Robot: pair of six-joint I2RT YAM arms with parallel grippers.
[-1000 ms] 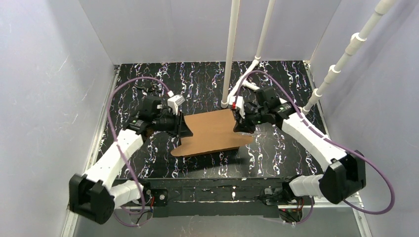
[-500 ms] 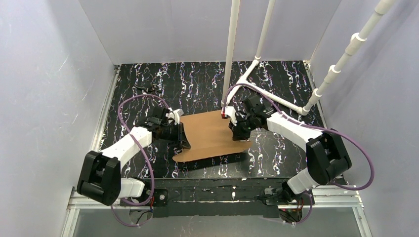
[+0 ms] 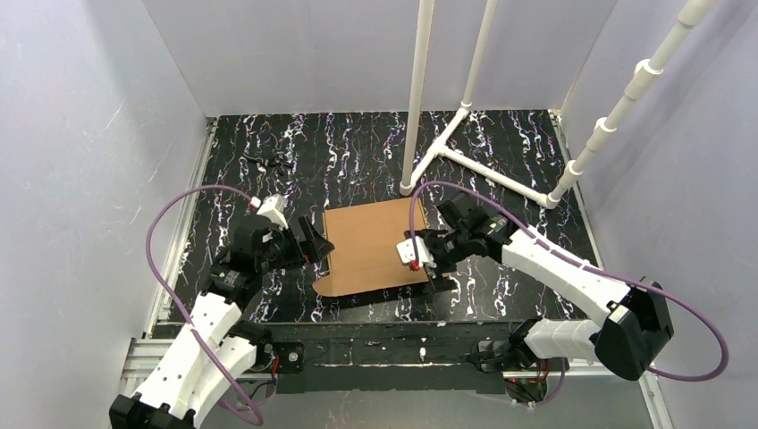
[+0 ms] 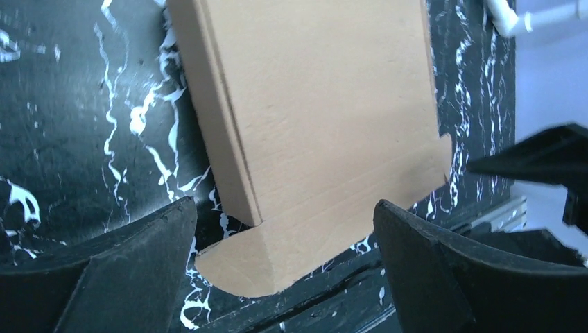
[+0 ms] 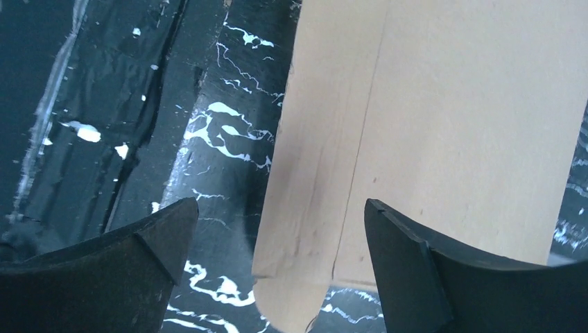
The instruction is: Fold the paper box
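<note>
The paper box [image 3: 371,246] is a brown cardboard piece lying on the black marbled table, with a rounded tab [image 4: 236,267] sticking out at its near-left corner. A narrow flap [image 4: 218,132] runs along its left edge, and another strip [image 5: 319,159] runs along its right edge. At the box's left edge my left gripper [image 3: 315,243] is open, its jaws apart in front of the tab [image 4: 284,211]. My right gripper [image 3: 429,264] is open at the box's near-right corner, the jaws standing either side of the strip's end [image 5: 281,208] without touching it.
White pipes [image 3: 416,98] rise from the table behind the box, with a slanted branch [image 3: 496,174] lying at the back right. A small dark object [image 3: 273,161] sits at the back left. Grey walls close in three sides. The metal rail [image 3: 393,344] runs along the near edge.
Both grippers were shut on the cardboard's side edges and have opened and let go. The right arm has drawn back toward the near edge. The box has settled flat.
</note>
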